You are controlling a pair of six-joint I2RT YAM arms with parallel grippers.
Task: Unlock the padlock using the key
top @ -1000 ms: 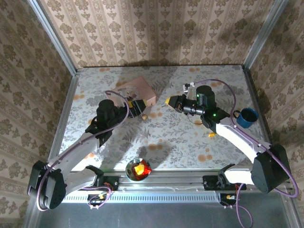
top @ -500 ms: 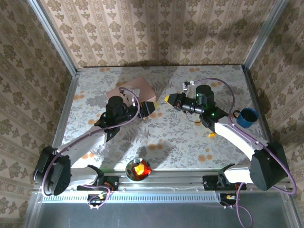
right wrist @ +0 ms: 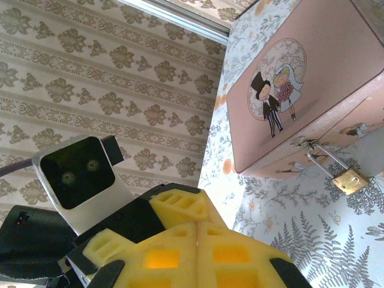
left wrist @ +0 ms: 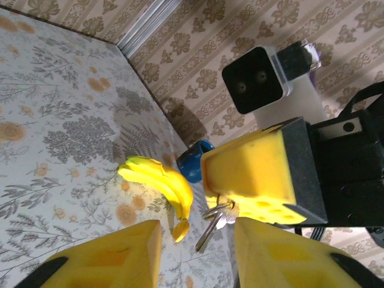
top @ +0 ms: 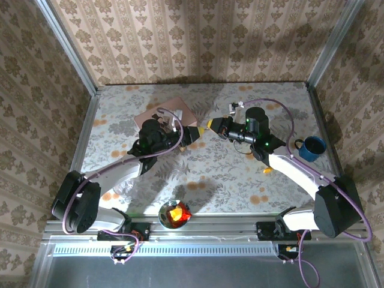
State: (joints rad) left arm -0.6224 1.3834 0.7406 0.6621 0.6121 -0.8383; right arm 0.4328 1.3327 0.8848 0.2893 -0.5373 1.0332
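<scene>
Our left fingers (top: 193, 132), half open and empty, have swung to straddle the thin silvery key (left wrist: 207, 230) our shut right fingers (left wrist: 240, 174) pinch; handover looks imminent.

Pink box (right wrist: 288, 90) with cartoon bride and groom on its lid, banana (left wrist: 159, 180) near a blue mug (top: 312, 148), bowl (top: 174, 214) at the floral table (top: 228, 177) near edge

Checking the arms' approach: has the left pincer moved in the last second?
Yes. The left pincer shifted rightward, from in line with the bowl toward the right pincer.
</scene>
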